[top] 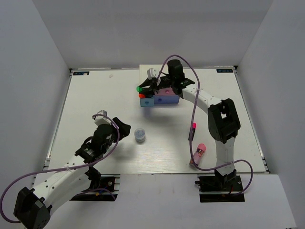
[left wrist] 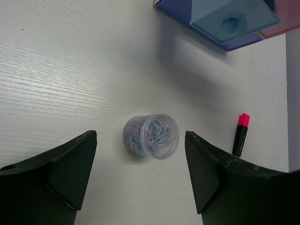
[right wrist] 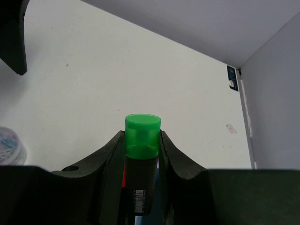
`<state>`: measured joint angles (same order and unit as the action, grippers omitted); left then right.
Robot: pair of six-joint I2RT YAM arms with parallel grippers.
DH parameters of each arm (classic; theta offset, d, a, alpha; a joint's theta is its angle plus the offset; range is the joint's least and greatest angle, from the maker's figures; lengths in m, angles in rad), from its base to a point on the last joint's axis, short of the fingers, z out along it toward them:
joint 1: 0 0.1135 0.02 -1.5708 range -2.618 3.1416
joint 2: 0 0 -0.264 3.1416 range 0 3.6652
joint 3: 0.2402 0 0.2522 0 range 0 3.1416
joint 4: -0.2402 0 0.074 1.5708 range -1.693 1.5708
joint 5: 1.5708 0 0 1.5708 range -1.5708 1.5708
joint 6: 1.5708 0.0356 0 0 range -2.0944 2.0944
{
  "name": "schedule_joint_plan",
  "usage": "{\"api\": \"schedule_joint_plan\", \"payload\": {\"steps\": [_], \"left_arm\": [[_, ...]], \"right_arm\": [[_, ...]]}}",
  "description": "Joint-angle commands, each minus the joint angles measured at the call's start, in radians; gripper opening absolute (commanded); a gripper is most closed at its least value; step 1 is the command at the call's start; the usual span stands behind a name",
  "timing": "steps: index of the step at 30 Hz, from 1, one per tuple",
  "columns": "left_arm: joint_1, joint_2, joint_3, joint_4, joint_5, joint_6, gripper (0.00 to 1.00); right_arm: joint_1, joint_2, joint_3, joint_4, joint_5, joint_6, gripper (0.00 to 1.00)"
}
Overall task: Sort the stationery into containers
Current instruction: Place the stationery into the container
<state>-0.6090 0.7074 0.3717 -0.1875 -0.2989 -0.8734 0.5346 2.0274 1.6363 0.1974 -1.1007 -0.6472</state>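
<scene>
White tabletop (top: 95,95) bears the pot (left wrist: 151,136) before spread left jaws; right jaws clamp green highlighter (right wrist: 142,140).

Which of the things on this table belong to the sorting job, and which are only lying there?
Job: green highlighter, orange highlighter, pink-red highlighter, pink tube, pot of paper clips, drawer chest.
Not the job: purple cables, corner stickers.

**Stationery spread out, one drawer open**

The drawer chest (top: 164,98) stands at the far centre with its light blue drawer (left wrist: 232,18) pulled out. At its left end the right gripper (right wrist: 143,146) clamps the green-capped highlighter (right wrist: 143,133), with the orange-ended highlighter (top: 141,96) just beside it. The clear pot of paper clips (left wrist: 151,136) stands upright mid-table. The pink-capped highlighter (left wrist: 241,133) and the pink tube (top: 199,150) lie to the right.
</scene>
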Motion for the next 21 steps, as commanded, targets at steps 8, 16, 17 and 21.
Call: {"api": "schedule_joint_plan", "payload": {"steps": [8, 16, 17, 21], "left_arm": [[-0.003, 0.017, 0.012, 0.016, -0.011, 0.007, 0.86], [-0.003, 0.017, 0.003, 0.025, -0.011, 0.007, 0.86], [-0.003, 0.017, 0.003, 0.025, -0.011, 0.007, 0.86], [-0.003, 0.036, 0.003, 0.034, -0.011, 0.007, 0.86]], "right_arm": [[-0.041, 0.019, 0.117, -0.17, -0.024, -0.193, 0.49], [-0.064, -0.088, 0.017, -0.25, -0.056, -0.278, 0.66], [-0.067, -0.099, 0.01, -0.236, -0.06, -0.27, 0.66], [-0.067, -0.118, 0.003, -0.21, -0.082, -0.128, 0.39]]}}
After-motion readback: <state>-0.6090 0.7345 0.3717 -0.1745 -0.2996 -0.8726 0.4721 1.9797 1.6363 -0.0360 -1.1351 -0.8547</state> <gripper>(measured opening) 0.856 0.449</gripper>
